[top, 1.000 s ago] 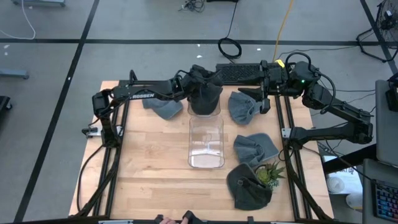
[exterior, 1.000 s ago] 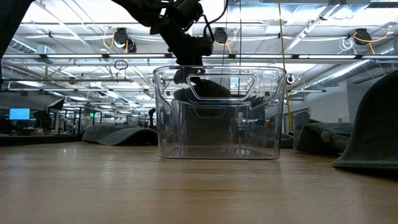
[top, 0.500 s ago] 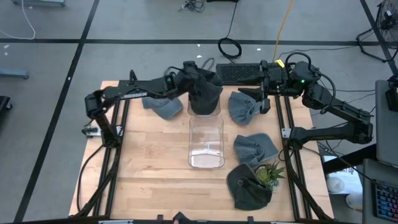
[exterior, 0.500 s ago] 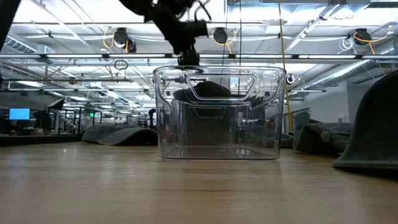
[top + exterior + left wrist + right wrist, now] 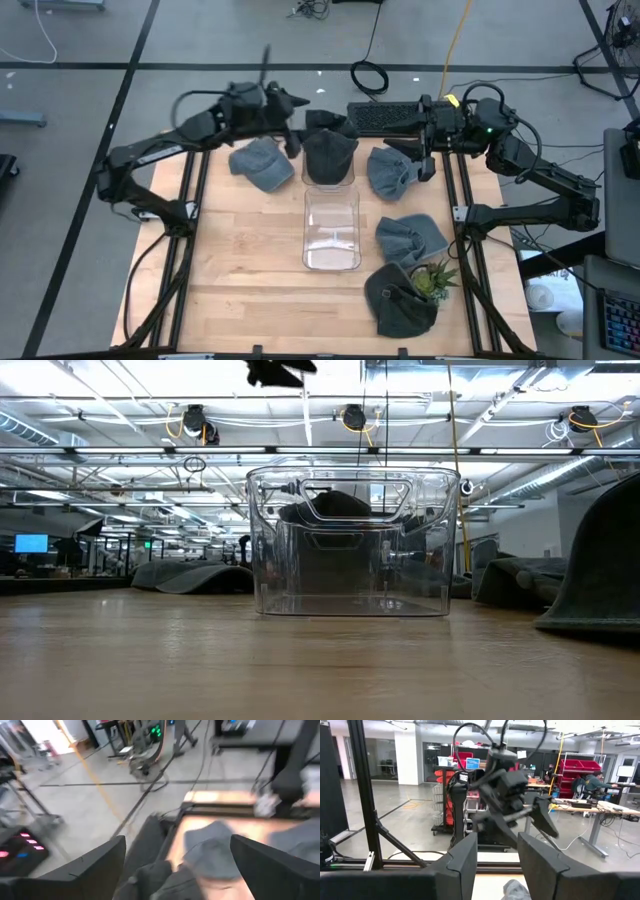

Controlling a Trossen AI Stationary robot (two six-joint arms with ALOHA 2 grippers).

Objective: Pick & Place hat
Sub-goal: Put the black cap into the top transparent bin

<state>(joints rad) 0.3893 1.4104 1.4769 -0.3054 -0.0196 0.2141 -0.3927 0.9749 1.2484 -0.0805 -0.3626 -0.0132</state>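
A dark hat point(image 5: 330, 156) rests at the far end of the clear bin point(image 5: 331, 228); in the low view the dark hat point(image 5: 335, 505) shows through the bin's walls point(image 5: 352, 540). My left gripper point(image 5: 288, 128) is open, raised high and left of that hat, above a grey hat point(image 5: 262, 164); the low view catches it at the top edge point(image 5: 275, 372). Its wrist view looks down on a grey hat point(image 5: 215, 851). My right gripper point(image 5: 416, 160) is part open and waits by another grey hat point(image 5: 390, 173) at the far right.
A third grey hat point(image 5: 411, 238) lies right of the bin. A dark hat point(image 5: 400, 305) and a small potted plant point(image 5: 436, 280) sit near the right near corner. A keyboard point(image 5: 385, 116) lies beyond the far edge. Bare wood shows left of the bin.
My left gripper has risen from just over the dark hat and swung toward the table's left, far above the table. The dark hat has stayed where it was.
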